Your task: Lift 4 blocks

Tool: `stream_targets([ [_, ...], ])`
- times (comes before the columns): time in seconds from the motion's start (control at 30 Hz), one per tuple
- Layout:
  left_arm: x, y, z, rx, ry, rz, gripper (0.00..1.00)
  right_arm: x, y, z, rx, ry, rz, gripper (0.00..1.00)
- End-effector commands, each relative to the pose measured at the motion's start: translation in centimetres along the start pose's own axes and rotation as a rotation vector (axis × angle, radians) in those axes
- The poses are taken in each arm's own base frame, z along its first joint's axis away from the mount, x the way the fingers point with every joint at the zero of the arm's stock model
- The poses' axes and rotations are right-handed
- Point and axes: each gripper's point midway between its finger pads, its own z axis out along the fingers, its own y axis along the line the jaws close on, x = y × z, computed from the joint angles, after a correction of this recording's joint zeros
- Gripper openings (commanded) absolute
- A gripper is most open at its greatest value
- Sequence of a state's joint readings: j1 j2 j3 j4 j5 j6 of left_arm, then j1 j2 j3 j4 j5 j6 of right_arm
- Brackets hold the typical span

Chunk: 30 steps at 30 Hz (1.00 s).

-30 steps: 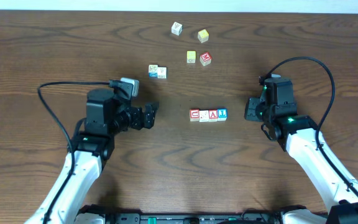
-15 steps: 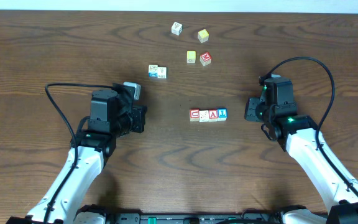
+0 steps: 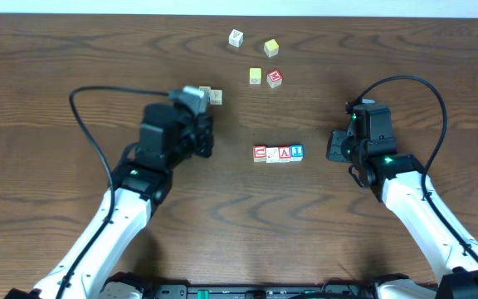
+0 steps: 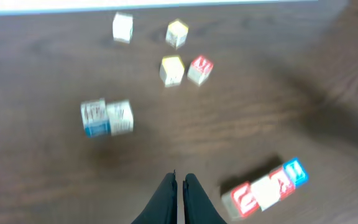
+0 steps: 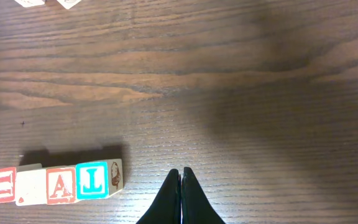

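The four blocks stand in one touching row (image 3: 278, 153) on the dark wooden table: a red-framed U (image 5: 2, 185), a whitish one (image 5: 31, 186), a red-framed A (image 5: 61, 185) and a blue-lettered one (image 5: 92, 180). My left gripper (image 3: 207, 138) is shut and empty, a short way left of the row. In the left wrist view its tips (image 4: 179, 177) sit left of the blurred row (image 4: 266, 190). My right gripper (image 3: 334, 146) is shut too, holds nothing, and sits just right of the row. Its tips (image 5: 180, 171) are apart from the blue-lettered block.
Loose cubes lie at the back: a white one (image 3: 236, 37), two yellow ones (image 3: 270, 47) (image 3: 256, 76) and a red-lettered one (image 3: 274, 78). A pair of white cubes (image 4: 107, 117) lies behind my left wrist, half covered in the overhead view.
My left gripper has gone from open to shut, and the left arm has swung forward and right, now covering part of the white pair. The right arm has not moved.
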State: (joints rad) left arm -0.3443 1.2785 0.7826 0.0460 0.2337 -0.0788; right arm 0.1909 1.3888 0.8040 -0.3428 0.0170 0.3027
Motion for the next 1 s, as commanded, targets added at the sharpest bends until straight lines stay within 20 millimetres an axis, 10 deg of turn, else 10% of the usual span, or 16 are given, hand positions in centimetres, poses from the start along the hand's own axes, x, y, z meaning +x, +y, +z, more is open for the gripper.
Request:
stream_targets([
  [0.0, -1.9, -0.2, 0.9, -0.101, -0.022, 0.031, 0.07, -1.2, 0.0, -0.5, -0.004, -0.031, -0.006, 0.01],
  [0.4, 3.2, -1.3, 8.4, -0.085, 0.178, -0.036, 0.07, -0.5, -0.4, -0.5, 0.018, -0.005, -0.07, 0.01],
  [0.97, 5.2, -4.5, 10.0, -0.017, 0.302, -0.136, 0.07, -0.6, -0.5, -0.5, 0.023, -0.01, -0.074, 0.01],
])
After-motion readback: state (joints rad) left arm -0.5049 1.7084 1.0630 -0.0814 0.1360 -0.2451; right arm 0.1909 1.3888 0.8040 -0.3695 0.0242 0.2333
